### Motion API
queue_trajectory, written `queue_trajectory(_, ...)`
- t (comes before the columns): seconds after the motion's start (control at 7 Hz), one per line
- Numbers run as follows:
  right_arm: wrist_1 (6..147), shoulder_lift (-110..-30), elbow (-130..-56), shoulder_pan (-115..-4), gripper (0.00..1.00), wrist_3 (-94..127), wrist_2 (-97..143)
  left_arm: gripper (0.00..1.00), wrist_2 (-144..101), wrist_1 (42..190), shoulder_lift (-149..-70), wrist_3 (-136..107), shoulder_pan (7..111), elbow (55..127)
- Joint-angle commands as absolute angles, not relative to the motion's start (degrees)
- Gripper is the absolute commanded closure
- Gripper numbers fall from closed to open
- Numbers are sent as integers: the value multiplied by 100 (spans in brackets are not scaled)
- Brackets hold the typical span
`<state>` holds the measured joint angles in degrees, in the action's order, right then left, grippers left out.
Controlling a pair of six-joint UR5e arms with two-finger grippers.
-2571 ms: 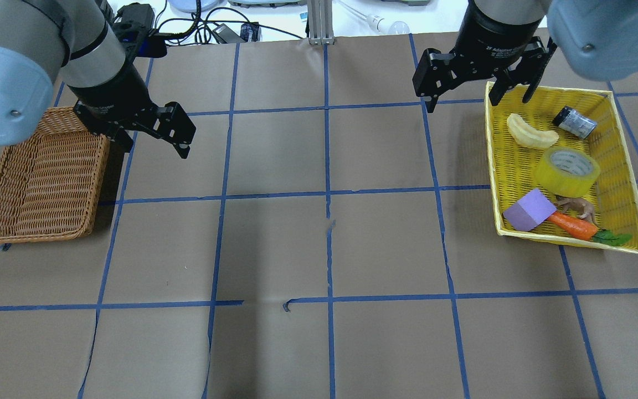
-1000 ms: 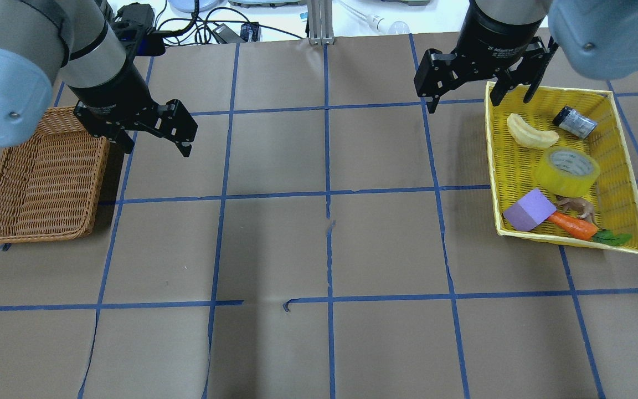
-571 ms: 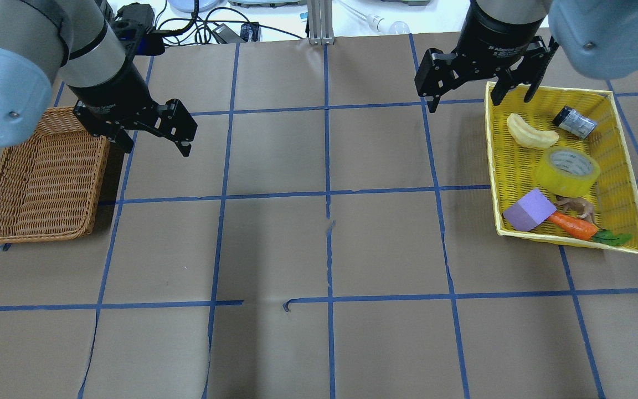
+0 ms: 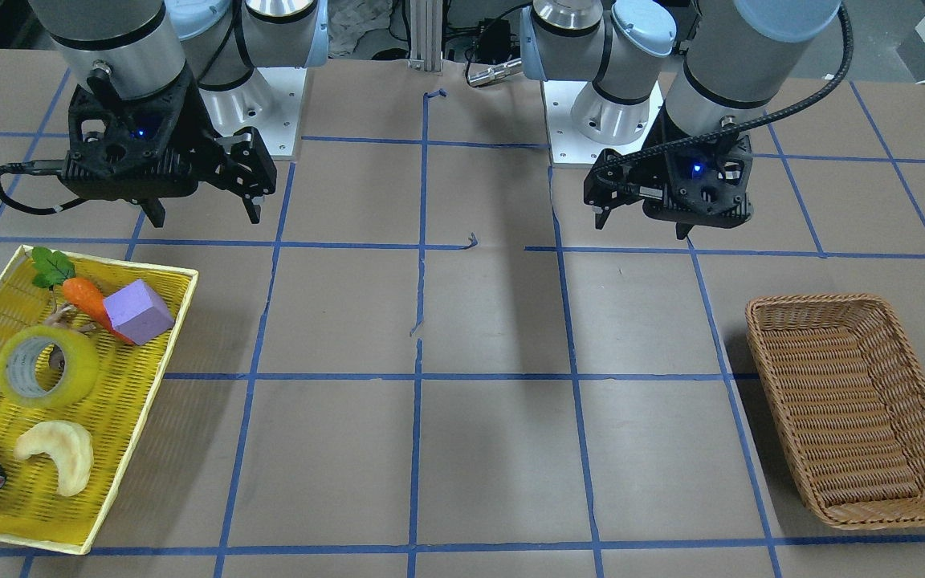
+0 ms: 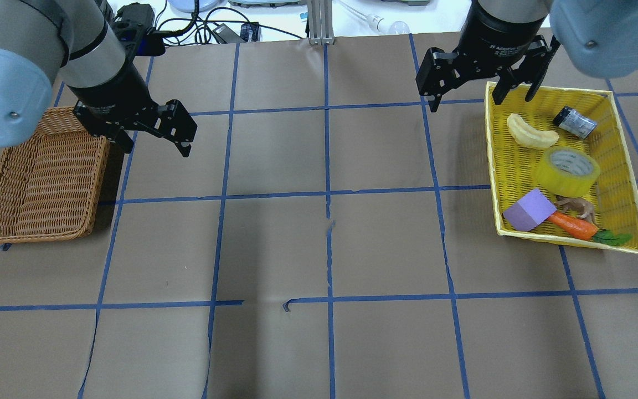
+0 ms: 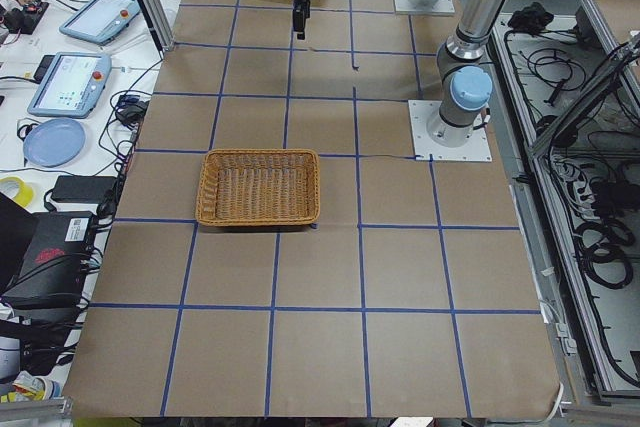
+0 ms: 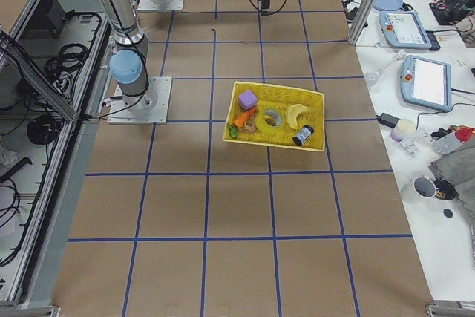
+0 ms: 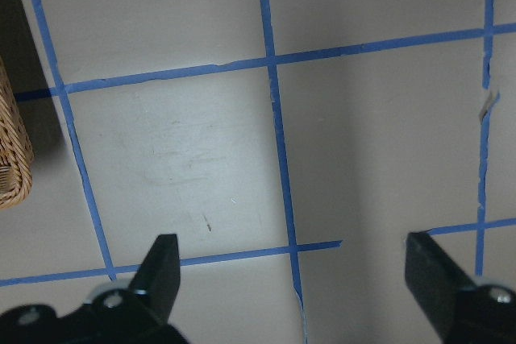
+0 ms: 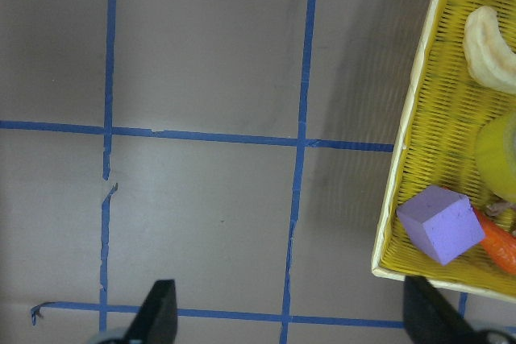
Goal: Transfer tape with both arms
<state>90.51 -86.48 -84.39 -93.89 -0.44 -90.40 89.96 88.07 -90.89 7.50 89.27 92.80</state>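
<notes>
A robotics lab: teach pendants (image 7: 425,82), loose cables (image 6: 600,237), blue-taped grid table (image 5: 274,249).

Overhead camera is looking forward and down from behind my shoulders; front camera is facing me steeply. Both are covering the yellow tray (image 5: 618,183) beside my right claw (image 4: 205,215) and the wicker basket (image 5: 42,177) beside my left claw (image 5: 157,149). Side cameras are watching lengthwise from afar. Wrist cameras are looking straight down, close, past my fingertips (image 8: 165,263).
</notes>
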Motion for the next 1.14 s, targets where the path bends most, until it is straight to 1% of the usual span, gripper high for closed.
queue_trajectory(0.0,9009,-8648,-8429,-9361,0,-44,-9053,0,9000,8815,-9088,756,8930,9281)
queue_trajectory(0.71,8851,-8613,-8358,-9010,0,-70,-9053,0,8991,8807,-9088,756,8921,9290)
queue_trajectory(1.0,8842,-8508,-8437,-8380,0,-663,-9053,0,8991,8807,-9088,756,8930,9290)
